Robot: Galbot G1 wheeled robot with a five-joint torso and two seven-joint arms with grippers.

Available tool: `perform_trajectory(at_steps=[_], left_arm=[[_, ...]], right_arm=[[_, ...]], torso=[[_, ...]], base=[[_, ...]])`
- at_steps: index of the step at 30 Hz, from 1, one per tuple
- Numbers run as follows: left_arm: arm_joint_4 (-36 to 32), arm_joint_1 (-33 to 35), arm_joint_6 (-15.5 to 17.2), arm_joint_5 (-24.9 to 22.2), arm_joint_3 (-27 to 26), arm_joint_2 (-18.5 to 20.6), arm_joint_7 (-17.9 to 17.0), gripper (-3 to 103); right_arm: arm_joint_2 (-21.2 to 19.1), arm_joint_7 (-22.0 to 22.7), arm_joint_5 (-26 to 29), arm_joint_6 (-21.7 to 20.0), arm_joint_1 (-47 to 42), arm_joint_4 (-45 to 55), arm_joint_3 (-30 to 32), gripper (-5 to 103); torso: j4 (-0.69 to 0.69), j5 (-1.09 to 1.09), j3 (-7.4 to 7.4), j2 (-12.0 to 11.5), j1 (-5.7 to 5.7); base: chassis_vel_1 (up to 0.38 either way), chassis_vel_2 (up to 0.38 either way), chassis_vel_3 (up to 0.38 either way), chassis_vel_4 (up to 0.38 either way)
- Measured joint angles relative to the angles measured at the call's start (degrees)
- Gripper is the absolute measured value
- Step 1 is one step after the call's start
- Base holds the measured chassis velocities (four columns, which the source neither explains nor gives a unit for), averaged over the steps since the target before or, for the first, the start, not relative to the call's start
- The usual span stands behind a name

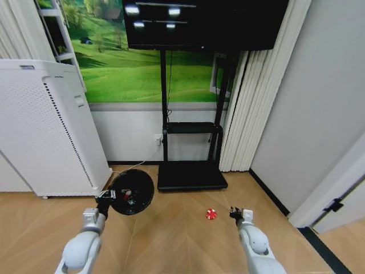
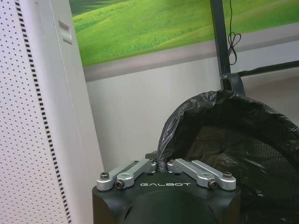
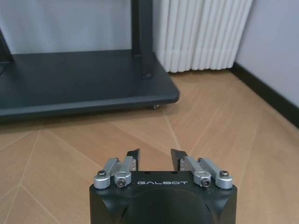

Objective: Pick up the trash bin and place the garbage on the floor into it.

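Above the wooden floor (image 1: 182,240) in front of the robot, the trash bin (image 1: 132,191) hangs tipped toward the camera, so its round mouth faces up and outward. It is lined with a black plastic bag (image 2: 233,135), and small red and pale bits lie inside it, too small to identify. The left gripper (image 1: 106,196) has its fingers clenched on the bin's left rim; from the left wrist view the left gripper (image 2: 160,164) pinches the bag-covered edge between its fingertips, with the bin's dark mesh wall (image 2: 261,163) opening away beyond it.

A red-and-white crumpled wrapper (image 1: 211,214) lies on the floor to the right of the bin, well apart from it and near the right gripper (image 1: 235,213) — which hovers low over the floor just beside the wrapper. In the right wrist view the right gripper (image 3: 155,156) has its fingers released, a clear gap between the two dark tips, with bare floorboards beneath.

Behind the bin stands a large white perforated appliance (image 1: 45,131) on the left. A black screen stand (image 1: 191,171) rests its flat base on the floor near the wall, under a dark screen (image 1: 202,23). White curtains (image 1: 251,108) hang to the right of the stand.
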Motion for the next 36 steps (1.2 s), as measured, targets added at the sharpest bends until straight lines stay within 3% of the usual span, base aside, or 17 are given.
perform_trajectory(at_steps=[7,8,14,17,22,28,36], left_arm=[[-0.4,0.8,1.4,2.3,0.0,0.1,0.6,4],[-0.4,0.8,1.4,2.3,0.0,0.1,0.6,4],[0.4,1.7,1.7,3.2,-0.6,0.6,2.3,4],[1.0,2.3,1.8,4.0,-1.4,0.3,2.5,4],[1.3,2.9,2.8,4.9,-2.6,-0.5,0.5,4],[4.3,1.6,2.7,7.3,-3.4,-1.5,-5.0,4],[7.1,0.5,3.1,10.3,-3.7,-1.9,-8.5,4]], right_arm=[[-0.1,-2.1,-3.4,3.9,5.2,-10.6,-1.1,65],[-0.1,-2.1,-3.4,3.9,5.2,-10.6,-1.1,65],[-0.8,-3.8,-4.0,3.2,7.3,-14.4,-1.2,91],[-0.7,-4.1,-4.5,3.3,8.5,-16.7,-1.8,98],[0.1,-4.2,-4.7,3.5,10.4,-19.6,-2.4,100],[0.7,-4.4,-5.0,6.1,12.6,-24.8,-2.7,100],[1.5,-4.7,-5.3,8.5,16.0,-32.1,-2.5,100]], torso=[[0.0,-0.01,0.0,0.0,0.0],[0.0,-0.01,0.0,0.0,0.0],[-0.01,-0.01,0.0,0.0,0.0],[-0.02,0.0,0.0,0.0,0.0],[0.01,0.0,0.0,0.0,0.0],[-0.02,-0.01,0.0,0.0,0.01],[-0.01,-0.01,0.0,0.0,0.0]], base=[[0.0,0.0,0.0,0.0],[0.0,0.0,0.0,0.0],[0.0,0.0,0.0,0.0],[0.0,0.0,0.0,0.0],[0.0,0.0,0.0,0.0],[0.0,0.0,0.0,0.0],[0.0,0.0,0.0,0.0]])
